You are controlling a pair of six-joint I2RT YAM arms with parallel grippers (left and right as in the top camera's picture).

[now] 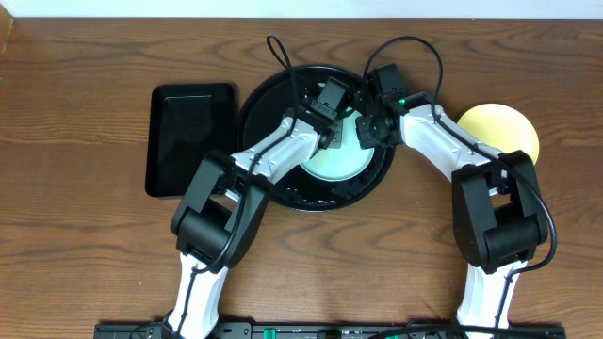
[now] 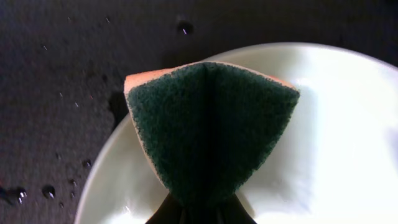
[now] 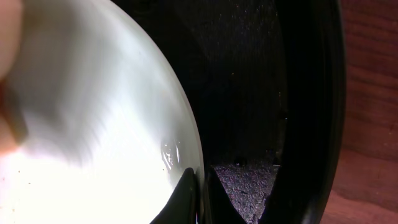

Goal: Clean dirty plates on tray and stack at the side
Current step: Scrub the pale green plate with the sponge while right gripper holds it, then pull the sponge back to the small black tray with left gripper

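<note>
The left fingers [image 2: 236, 215] are clamped on a folded sponge [image 2: 208, 130], green scouring side outward with an orange edge showing, pressed onto a pale mint plate [image 2: 336, 124]. The right fingers [image 3: 185, 202] pinch that plate's rim on the opposite side. The plate lies inside the round black tray [image 1: 268, 113], which is speckled with water drops and sits mid-table [image 1: 85, 235] toward the far edge. A yellow plate [image 1: 499, 127] rests on the table toward the right edge, and a rectangular black tray [image 1: 191, 139] lies left of the round one.
</note>
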